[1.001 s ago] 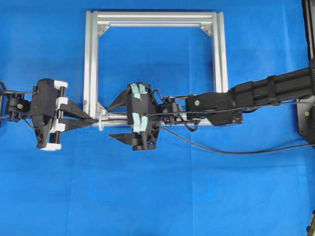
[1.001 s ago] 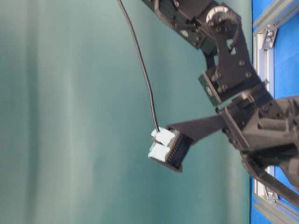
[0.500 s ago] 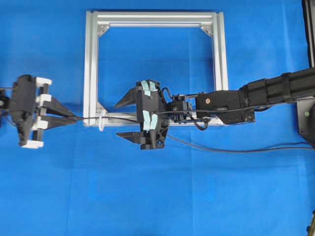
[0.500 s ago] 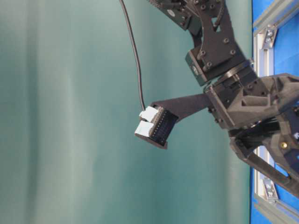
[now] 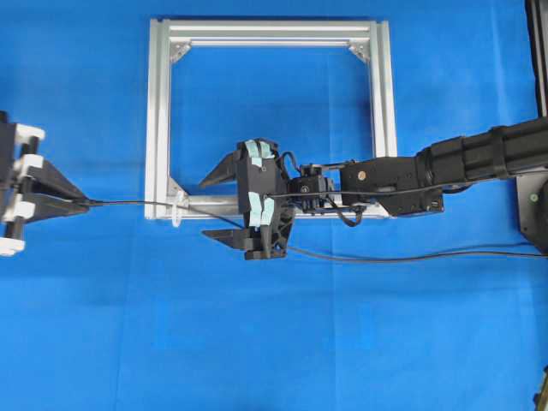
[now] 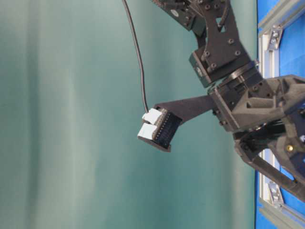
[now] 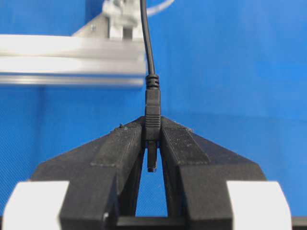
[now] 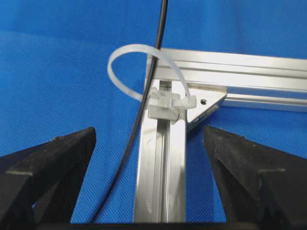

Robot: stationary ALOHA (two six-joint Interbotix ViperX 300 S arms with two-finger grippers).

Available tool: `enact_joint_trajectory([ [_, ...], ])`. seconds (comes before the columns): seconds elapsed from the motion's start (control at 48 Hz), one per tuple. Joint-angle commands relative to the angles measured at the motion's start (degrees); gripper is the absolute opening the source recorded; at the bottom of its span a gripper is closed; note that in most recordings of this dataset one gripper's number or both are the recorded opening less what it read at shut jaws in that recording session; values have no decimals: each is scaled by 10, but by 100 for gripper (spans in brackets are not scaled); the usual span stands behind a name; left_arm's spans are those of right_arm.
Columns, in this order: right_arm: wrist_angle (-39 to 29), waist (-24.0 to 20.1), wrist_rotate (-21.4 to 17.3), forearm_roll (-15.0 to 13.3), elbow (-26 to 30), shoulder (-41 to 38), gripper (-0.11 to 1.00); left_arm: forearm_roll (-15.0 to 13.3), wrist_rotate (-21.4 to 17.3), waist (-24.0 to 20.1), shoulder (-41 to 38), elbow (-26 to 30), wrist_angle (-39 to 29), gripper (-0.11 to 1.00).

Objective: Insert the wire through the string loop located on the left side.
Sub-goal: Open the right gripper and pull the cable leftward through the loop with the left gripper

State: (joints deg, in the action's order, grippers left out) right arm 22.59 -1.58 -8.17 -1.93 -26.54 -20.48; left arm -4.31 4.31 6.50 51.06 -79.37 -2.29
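I see the wire (image 8: 144,103) threaded through the string loop (image 8: 139,72). Left gripper (image 7: 152,143) clamps its plug; right gripper (image 5: 224,205) gapes wide, empty. Little left, I'd say.

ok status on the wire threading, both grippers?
Left gripper shut on the wire at its plug. Right gripper open, holding nothing. Wire runs through the string loop on the frame. Nothing in the way.
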Motion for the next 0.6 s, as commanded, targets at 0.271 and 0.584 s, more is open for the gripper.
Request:
enact_joint_trajectory([
  [0.271,4,1,1,-1,4,25,91,2,1,-2,197,53,-163,7],
  [0.584,4,1,3,-2,4,24,91,2,3,-2,224,59,-215,7],
])
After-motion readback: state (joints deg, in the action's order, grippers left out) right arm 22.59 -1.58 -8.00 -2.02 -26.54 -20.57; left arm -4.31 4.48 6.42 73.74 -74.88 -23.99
